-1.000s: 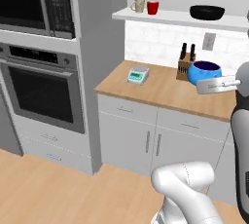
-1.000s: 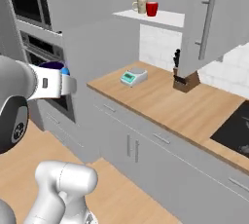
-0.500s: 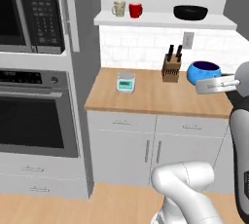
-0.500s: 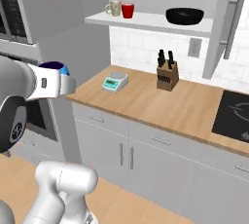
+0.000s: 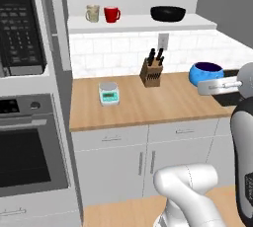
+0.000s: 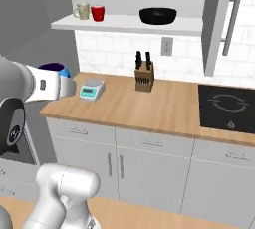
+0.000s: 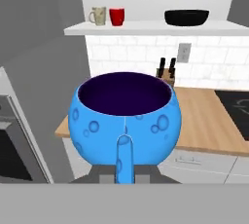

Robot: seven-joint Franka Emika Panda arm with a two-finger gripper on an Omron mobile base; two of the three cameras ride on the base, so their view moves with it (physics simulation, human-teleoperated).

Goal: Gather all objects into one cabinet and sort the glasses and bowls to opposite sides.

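Note:
My gripper (image 7: 124, 163) is shut on the handle of the small blue bowl (image 7: 125, 116), holding it upright in the air, level with the counter. The left base view has that bowl (image 5: 206, 71) at the right; in the right base view the bowl (image 6: 54, 67) is at the left. On the white cabinet shelf (image 5: 141, 23) the beige mug (image 5: 92, 13) and the red mug (image 5: 112, 14) stand side by side at the left end. The wide black bowl (image 5: 168, 13) sits further right on the same shelf, apart from the mugs.
Below the shelf a wooden counter (image 5: 133, 107) carries a knife block (image 5: 152, 69) and a small kitchen scale (image 5: 108, 94). A microwave (image 5: 20, 23) and an oven (image 5: 27, 147) stand to the left. A black cooktop (image 6: 226, 106) lies at the counter's right.
Both base views have swung, so the counter and shelf now face the cameras more squarely and closer. The blue bowl stays in my shut gripper.

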